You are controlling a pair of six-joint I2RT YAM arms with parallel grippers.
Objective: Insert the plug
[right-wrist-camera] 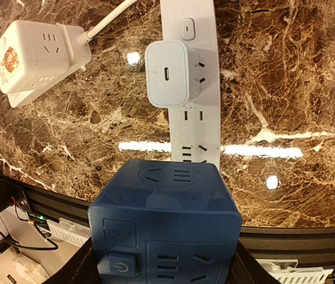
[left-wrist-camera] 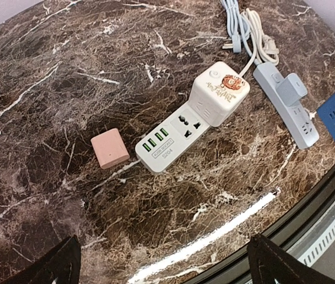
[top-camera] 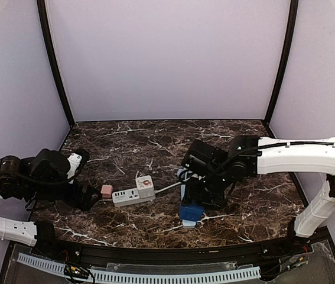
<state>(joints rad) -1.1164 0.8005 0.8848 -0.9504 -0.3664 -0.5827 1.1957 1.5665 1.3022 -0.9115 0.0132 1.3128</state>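
My right gripper [right-wrist-camera: 164, 259] is clamped on the blue cube adapter [right-wrist-camera: 165, 219], fingers pressed to its two sides. It holds the adapter over the near end of the pale grey power strip [right-wrist-camera: 205, 35] on the marble table [right-wrist-camera: 285, 89]. Whether the adapter touches the strip I cannot tell. A white charger [right-wrist-camera: 170, 74] sits plugged in farther along that strip. My left gripper [left-wrist-camera: 164, 251] hangs wide open with nothing in it, above bare marble near a pink block [left-wrist-camera: 110, 148]. The block lies just beside the end of a white power strip [left-wrist-camera: 170, 141], which carries a white cube adapter [left-wrist-camera: 219, 93] with an orange picture.
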